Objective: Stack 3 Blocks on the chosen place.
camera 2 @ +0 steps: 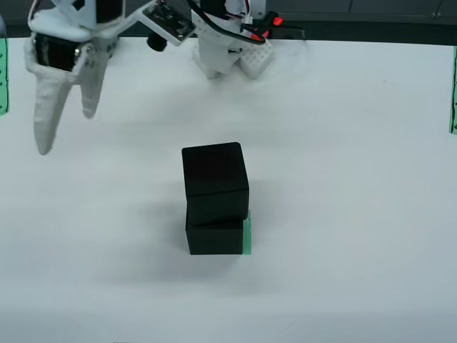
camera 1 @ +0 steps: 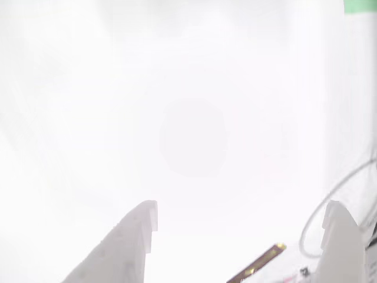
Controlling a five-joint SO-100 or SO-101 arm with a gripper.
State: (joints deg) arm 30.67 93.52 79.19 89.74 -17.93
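Centrally in the fixed overhead view, two blocks stand stacked: the upper block (camera 2: 214, 179) sits on the lower block (camera 2: 213, 236), which covers the green striped patch (camera 2: 247, 234) peeking out at its right. At upper left the gripper (camera 2: 66, 128) hangs with fingers apart, holding nothing. Its own camera is washed out, seemingly showing both fingertips (camera 1: 144, 221) over white table (camera 2: 357, 179).

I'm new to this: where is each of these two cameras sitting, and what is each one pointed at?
View that rides on the gripper: sits behind the gripper, looking past its two white fingers at the overexposed white table; a green strip shows top right.
Fixed view from above: looks down across the table at two stacked black blocks on the green patch; the arm hangs top left.
Shared: the gripper, open and empty, and the white table.
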